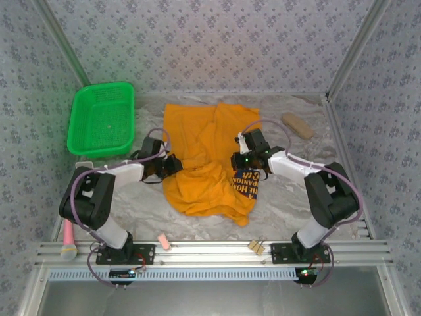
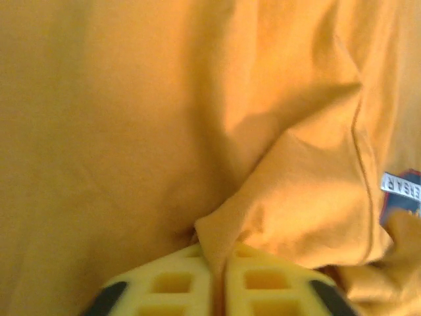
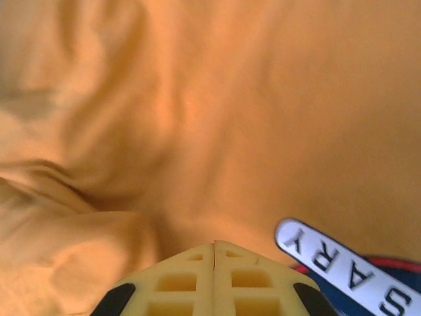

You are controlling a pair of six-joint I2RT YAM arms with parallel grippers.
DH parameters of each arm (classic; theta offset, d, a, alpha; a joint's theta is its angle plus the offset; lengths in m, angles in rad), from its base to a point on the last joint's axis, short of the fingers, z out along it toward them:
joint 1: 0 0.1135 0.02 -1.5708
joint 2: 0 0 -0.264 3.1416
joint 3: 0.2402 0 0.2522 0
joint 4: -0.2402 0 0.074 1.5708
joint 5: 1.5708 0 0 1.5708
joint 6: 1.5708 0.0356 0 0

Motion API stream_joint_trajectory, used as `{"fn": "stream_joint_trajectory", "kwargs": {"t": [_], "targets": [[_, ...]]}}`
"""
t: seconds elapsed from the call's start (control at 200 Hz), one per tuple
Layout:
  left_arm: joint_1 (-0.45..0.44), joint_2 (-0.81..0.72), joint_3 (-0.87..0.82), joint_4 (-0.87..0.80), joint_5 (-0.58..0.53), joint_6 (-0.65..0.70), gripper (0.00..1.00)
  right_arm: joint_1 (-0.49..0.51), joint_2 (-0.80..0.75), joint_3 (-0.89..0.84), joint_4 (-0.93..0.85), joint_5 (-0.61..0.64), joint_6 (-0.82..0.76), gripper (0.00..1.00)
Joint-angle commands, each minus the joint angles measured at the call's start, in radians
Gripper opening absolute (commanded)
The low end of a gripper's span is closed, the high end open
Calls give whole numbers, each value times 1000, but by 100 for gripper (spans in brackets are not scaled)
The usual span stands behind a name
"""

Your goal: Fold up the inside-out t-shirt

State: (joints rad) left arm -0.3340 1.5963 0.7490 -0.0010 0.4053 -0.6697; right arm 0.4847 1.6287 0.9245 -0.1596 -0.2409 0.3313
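Beside the t-shirt (image 1: 205, 148): green basket (image 1: 102, 122), tan block (image 1: 297, 125).

**Arm Hardware: Visual Condition**

Left arm (image 1: 89, 201) and right arm (image 1: 329, 194): black joint housings, white link shells. One lilac cable (image 1: 74, 191) loops along each arm. Black base plates (image 1: 125, 253) are bolted to a ribbed aluminium rail (image 1: 210, 249); small lit indicators sit beneath them. Left gripper (image 2: 214, 253) and right gripper (image 3: 214, 245): pale yellow moulded fingers (image 2: 174, 280) with square recesses and black corner pieces.
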Motion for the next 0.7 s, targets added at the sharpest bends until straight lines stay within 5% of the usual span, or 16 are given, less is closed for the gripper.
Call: {"fn": "stream_joint_trajectory", "kwargs": {"t": [0.0,0.035,0.095,0.16,0.29,0.495,0.56,0.695], "targets": [[-27,12,57,-126,-68,108,32,41,-39,-9,-43,3,-18,10],[-46,1,74,-161,-82,132,43,50,-67,-13,-22,-56,-68,10],[-86,-24,105,-220,-118,179,46,60,-120,-29,10,-133,-128,8],[-120,-48,143,-295,-151,208,48,76,-181,-17,0,-69,-148,11],[-165,-103,170,-348,-180,202,48,149,-169,52,-36,20,-252,42],[-183,-71,200,-339,-178,209,46,219,10,79,60,100,-201,47],[-187,-50,212,-337,-181,228,46,219,62,87,79,94,-198,43],[-189,-24,226,-321,-187,253,48,220,96,124,84,40,-213,2]]}}
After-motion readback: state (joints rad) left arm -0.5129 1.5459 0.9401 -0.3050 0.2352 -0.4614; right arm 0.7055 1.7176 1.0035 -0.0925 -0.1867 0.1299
